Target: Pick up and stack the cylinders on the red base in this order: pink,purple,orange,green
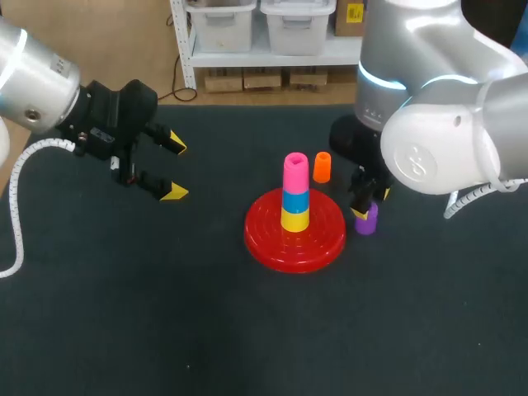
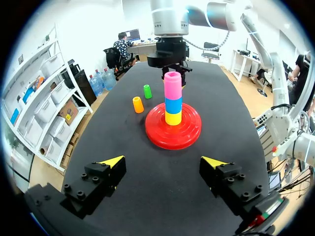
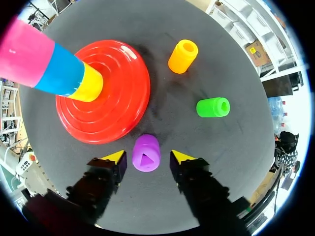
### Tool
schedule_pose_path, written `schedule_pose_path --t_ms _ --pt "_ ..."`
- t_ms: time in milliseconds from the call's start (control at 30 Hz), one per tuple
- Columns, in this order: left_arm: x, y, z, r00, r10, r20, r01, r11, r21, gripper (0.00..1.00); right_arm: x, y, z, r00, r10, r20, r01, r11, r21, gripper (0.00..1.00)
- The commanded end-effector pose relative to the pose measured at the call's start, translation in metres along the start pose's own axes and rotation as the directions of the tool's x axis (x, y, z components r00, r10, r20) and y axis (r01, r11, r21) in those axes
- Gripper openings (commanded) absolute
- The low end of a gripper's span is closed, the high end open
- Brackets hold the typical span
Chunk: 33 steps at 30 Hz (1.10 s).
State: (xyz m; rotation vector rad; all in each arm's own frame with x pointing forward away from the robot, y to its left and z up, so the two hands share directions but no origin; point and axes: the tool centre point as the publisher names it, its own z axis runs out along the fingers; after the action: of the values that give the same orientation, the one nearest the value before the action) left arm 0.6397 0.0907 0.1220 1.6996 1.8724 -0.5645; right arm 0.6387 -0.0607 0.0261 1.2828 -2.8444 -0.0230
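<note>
Gaps between purple cylinder [image 3: 146, 153] and right fingers [image 3: 183, 158]

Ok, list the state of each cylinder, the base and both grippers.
pink cylinder, topmost of the stack on the red base
purple cylinder, upright, not gripped
orange cylinder, upright, loose
green cylinder, upright, loose
left gripper, open, empty
right gripper, open, around purple cylinder

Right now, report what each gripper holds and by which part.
Nothing is held. The left gripper is open and empty. The right gripper is open around the purple cylinder, with a gap showing at each finger.
</note>
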Motion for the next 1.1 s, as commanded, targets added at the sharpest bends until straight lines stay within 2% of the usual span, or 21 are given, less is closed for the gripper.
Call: schedule_pose_path --t_ms 33,67,100,133,233,467,567,667,900,1100 --pt "0.001 -0.001 0.000 1.000 0.001 0.001 -0.001 1.000 -0.002 1.00 0.000 0.002 0.002 1.000 0.001 -0.002 -0.001 1.000 0.002 0.41" --pt "0.001 -0.001 0.000 1.000 0.001 0.001 -0.001 1.000 -0.002 1.00 0.000 0.002 0.002 1.000 0.002 -0.004 -0.002 1.000 0.003 0.31" --pt "0.001 -0.001 0.000 1.000 0.001 0.001 -0.001 1.000 -0.002 1.00 0.000 0.002 0.002 1.000 0.003 -0.006 -0.003 1.000 0.003 0.05" --pt "0.001 -0.001 0.000 1.000 0.001 0.001 -0.001 1.000 -0.002 1.00 0.000 0.003 0.001 1.000 0.005 -0.011 -0.005 1.000 0.003 0.00" --pt "0.001 -0.001 0.000 1.000 0.001 0.001 -0.001 1.000 -0.002 1.00 0.000 0.000 -0.011 0.999 0.027 -0.025 -0.026 1.000 0.010 0.00" --pt "0.001 -0.001 0.000 1.000 0.001 0.001 -0.001 1.000 -0.002 1.00 -0.005 -0.009 -0.070 0.996 0.083 -0.037 -0.082 0.996 0.031 0.00" --pt "0.001 -0.001 0.000 1.000 0.001 0.001 -0.001 1.000 -0.002 1.00 -0.011 -0.012 -0.098 0.994 0.110 -0.022 -0.109 0.994 0.025 0.00" --pt "0.001 -0.001 0.000 1.000 0.001 0.001 -0.001 1.000 -0.002 1.00 -0.025 -0.011 -0.126 0.992 0.120 -0.041 -0.119 0.993 0.024 0.00" --pt "0.001 -0.001 0.000 1.000 0.001 0.001 -0.001 1.000 -0.002 1.00 -0.064 0.015 -0.180 0.999 0.037 -0.020 -0.036 0.998 0.054 0.00" --pt "0.001 -0.001 0.000 1.000 0.001 0.001 -0.001 1.000 -0.002 1.00 -0.085 0.052 -0.203 0.997 -0.071 -0.004 0.071 0.994 0.087 0.00"
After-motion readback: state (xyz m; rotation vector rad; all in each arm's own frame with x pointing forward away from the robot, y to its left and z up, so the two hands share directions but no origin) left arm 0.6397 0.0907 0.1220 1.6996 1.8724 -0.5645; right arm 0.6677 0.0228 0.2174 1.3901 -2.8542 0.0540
